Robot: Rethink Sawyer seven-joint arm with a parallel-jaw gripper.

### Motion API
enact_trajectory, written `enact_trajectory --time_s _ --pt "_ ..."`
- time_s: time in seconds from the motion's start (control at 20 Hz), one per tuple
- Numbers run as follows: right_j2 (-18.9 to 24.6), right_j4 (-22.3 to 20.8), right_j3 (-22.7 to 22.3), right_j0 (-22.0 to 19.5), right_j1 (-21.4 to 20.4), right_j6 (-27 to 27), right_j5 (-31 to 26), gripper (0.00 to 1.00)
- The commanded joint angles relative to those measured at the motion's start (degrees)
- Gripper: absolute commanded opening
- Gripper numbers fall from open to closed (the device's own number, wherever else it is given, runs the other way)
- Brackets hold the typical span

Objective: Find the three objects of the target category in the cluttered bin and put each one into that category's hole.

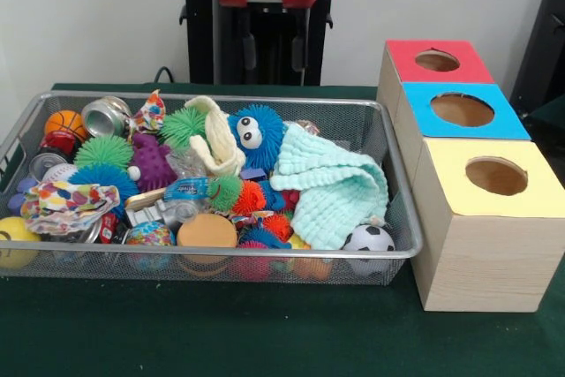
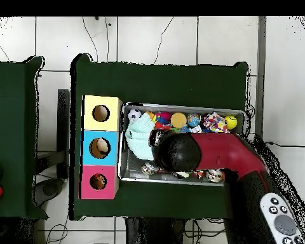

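A wire mesh bin [image 1: 221,254] [image 2: 180,107] is packed with clutter. It holds spiky rubber balls in green [image 1: 103,152], blue and orange, a fuzzy blue toy with eyes [image 1: 256,134], a small basketball [image 1: 66,123], a soccer ball [image 1: 368,238] [image 2: 135,115], a yellow ball [image 1: 12,241], metal cans [image 1: 106,116], and a mint cloth [image 1: 331,187] [image 2: 139,136]. Beside the bin stand three wooden boxes with round holes, topped red [image 1: 406,64], blue [image 1: 433,117] and yellow [image 1: 540,190]. In the overhead view the red and black arm [image 2: 206,152] reaches over the bin's middle. The gripper itself shows in the front view.
A patterned cloth [image 1: 62,202] lies at one end of the bin. The bin and boxes rest on a dark green table [image 1: 265,333]. In the overhead view the arm hides much of the bin's near half. A second green table [image 2: 9,127] stands apart.
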State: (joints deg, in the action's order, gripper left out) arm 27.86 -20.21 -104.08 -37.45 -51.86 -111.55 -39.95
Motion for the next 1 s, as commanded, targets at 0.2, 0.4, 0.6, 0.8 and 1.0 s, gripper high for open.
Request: enact_trajectory --time_s 0.2,0.4,0.6,0.8,1.0 --pt "6.8 -2.0 4.9 -5.9 2.5 17.0 -8.7 1.00" --pt "6.7 -3.1 5.6 -6.5 2.7 15.1 -8.3 1.00" --pt "6.2 -4.3 7.6 -6.2 3.8 13.7 -8.5 1.00" --pt "5.4 -4.7 11.2 -5.0 7.4 12.1 -8.8 1.00" --pt "4.7 -5.2 15.2 -4.1 10.6 12.2 -10.0 1.00"
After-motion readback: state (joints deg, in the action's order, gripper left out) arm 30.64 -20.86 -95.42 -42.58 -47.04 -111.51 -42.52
